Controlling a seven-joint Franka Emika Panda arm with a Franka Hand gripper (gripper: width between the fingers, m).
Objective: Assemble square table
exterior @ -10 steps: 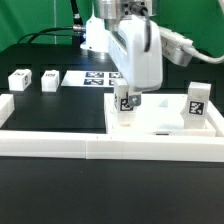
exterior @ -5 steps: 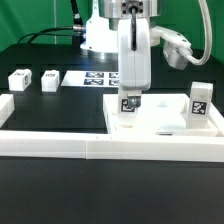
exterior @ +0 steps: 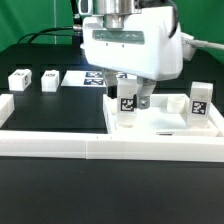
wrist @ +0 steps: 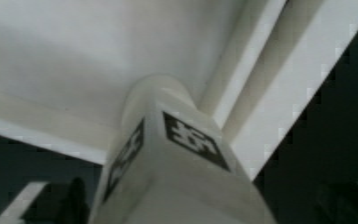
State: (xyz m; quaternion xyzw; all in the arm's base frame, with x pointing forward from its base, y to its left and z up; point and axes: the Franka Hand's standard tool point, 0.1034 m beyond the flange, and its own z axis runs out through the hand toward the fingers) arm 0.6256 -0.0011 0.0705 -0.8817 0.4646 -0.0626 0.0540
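Observation:
The white square slab point(exterior: 165, 120) lies at the exterior view's right, against the white border bars. My gripper point(exterior: 128, 101) is open around a white tagged leg block point(exterior: 127, 104) that stands upright on the slab's near-left corner. In the wrist view this leg point(wrist: 172, 150) is between my fingers, with the slab point(wrist: 87, 60) beyond it. A second leg point(exterior: 198, 101) stands upright on the slab's right side. Two more legs point(exterior: 18, 80) point(exterior: 49, 78) lie loose on the black table at the left.
White border bars point(exterior: 60, 148) run along the front and left of the work area. The marker board point(exterior: 95, 78) lies behind the slab, partly hidden by my hand. The robot base stands at the back centre.
My hand has turned about its vertical axis on the leg, from narrow side to broad side facing the camera. The leg stays on the same corner.

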